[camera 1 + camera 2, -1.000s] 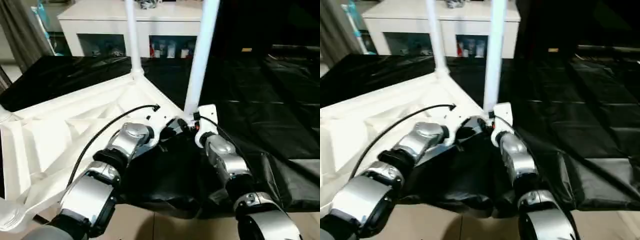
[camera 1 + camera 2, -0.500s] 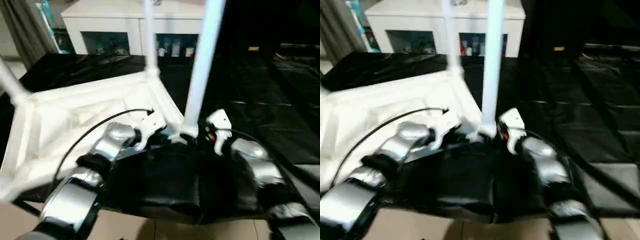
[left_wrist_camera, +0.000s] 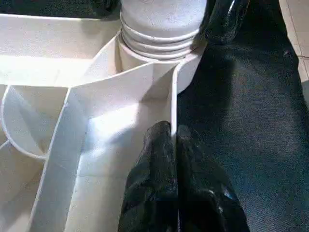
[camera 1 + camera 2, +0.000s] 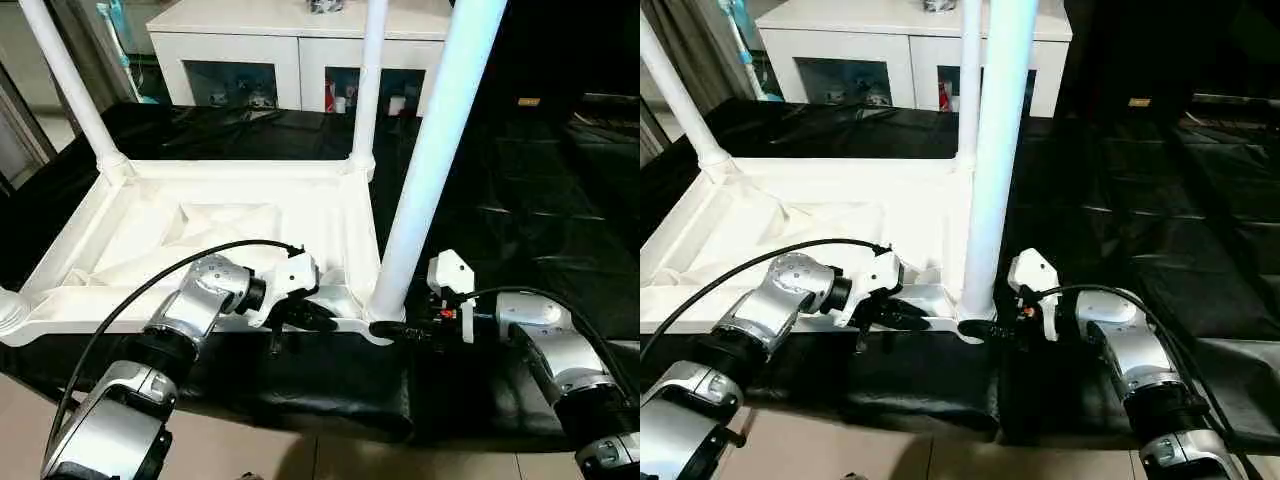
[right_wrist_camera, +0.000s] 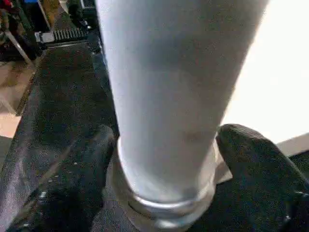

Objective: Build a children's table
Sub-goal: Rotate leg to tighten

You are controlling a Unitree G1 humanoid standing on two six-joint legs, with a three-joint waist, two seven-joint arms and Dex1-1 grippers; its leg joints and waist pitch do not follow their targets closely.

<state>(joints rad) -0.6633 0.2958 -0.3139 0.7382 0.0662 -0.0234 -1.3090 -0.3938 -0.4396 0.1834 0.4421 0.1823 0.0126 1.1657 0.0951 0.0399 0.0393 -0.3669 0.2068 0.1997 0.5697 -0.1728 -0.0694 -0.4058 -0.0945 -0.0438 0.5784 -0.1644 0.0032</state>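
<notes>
The children's table top (image 4: 200, 215) lies upside down on a black sheet, ribbed underside up. Three white legs stand in its corner sockets: the near right leg (image 4: 430, 160), a far right leg (image 4: 368, 80) and a far left leg (image 4: 70, 90). My right gripper (image 4: 388, 328) is shut on the flared base of the near right leg (image 5: 174, 96), one finger (image 5: 82, 183) on each side. My left gripper (image 4: 322, 320) is shut, its tips (image 3: 170, 133) against the table's near rim just beside that socket (image 3: 161, 29).
A white cabinet with glass doors (image 4: 290, 40) stands behind the table. The black sheet (image 4: 520, 200) spreads far to the right in folds. Bare floor (image 4: 330, 460) shows at the near edge. A ribbed corner socket (image 4: 8, 312) pokes in at far left.
The table has been turned, so it now shows square-on with more legs in sight. Both grippers stay at the near right corner; the right one is still about as high beside the leg.
</notes>
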